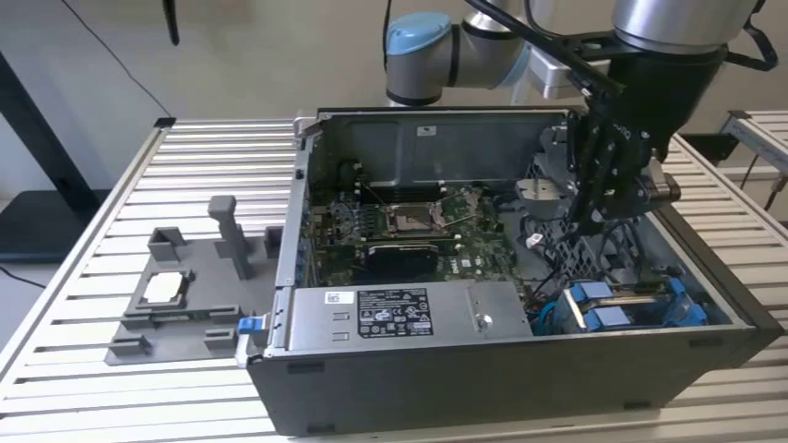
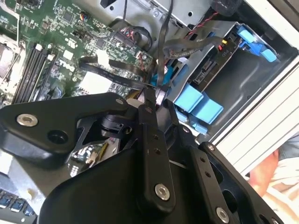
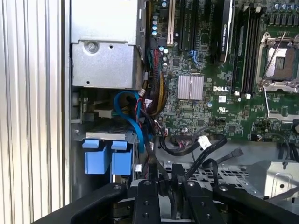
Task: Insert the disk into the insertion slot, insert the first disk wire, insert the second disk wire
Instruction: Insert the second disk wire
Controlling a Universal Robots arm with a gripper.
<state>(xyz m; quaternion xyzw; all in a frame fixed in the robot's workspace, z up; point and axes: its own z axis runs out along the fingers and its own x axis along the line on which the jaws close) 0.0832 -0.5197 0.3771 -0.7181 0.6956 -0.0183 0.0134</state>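
The insertion slot [image 1: 637, 292], a grey metal cage with blue fittings, sits in the near corner of the PC case on the exterior view's right. The disk's blue carrier tabs [image 1: 600, 307] show at the cage's mouth, so the disk lies inside it with its body mostly hidden. The same tabs appear in both wrist views [image 2: 197, 103] [image 3: 105, 158]. My gripper [image 1: 593, 220] hangs inside the case just above and behind the cage. Its fingertips [image 2: 149, 95] are part open around a thin black disk wire [image 2: 164, 42]. My gripper [image 3: 164, 171] stands beside the cage with black cables running from it.
The grey labelled power-supply box [image 1: 394, 314] fills the case's front. The green motherboard [image 1: 407, 231] with its processor socket lies behind it. Loose black, blue and red cables [image 3: 140, 116] crowd the space by the cage. A grey fixture [image 1: 173, 295] stands on the slatted table.
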